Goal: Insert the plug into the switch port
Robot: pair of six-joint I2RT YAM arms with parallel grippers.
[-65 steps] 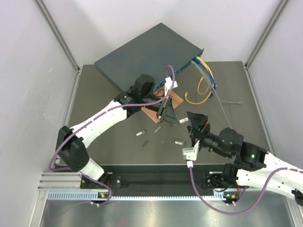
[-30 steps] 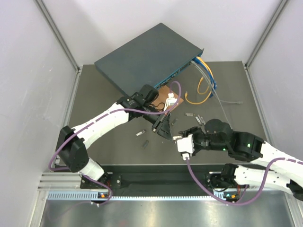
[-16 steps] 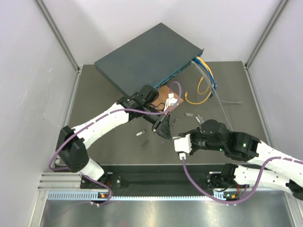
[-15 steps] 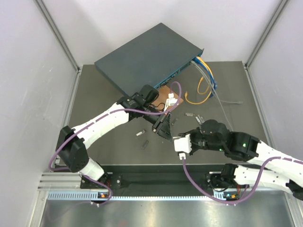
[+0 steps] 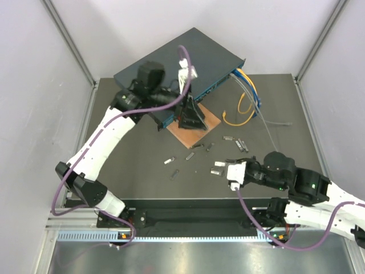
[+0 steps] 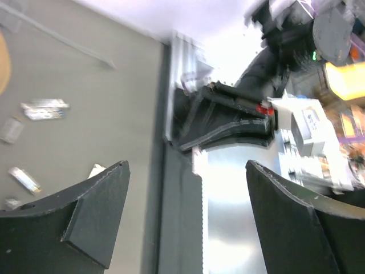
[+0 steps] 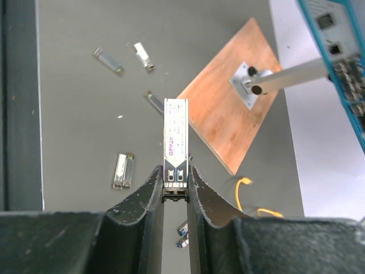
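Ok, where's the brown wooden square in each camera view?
Top external: the wooden square lies mid-table, in front of the switch.
Left wrist: out of view.
Right wrist: upper right of centre.
Shared landmark: loose metal plugs scattered beside it.

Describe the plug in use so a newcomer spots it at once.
From the large dark blue-grey switch box, drop to the thin brown wooden square beside it. Toward the near edge of the table, the right gripper pinches one slim silver metal plug; the other plugs lie loose.
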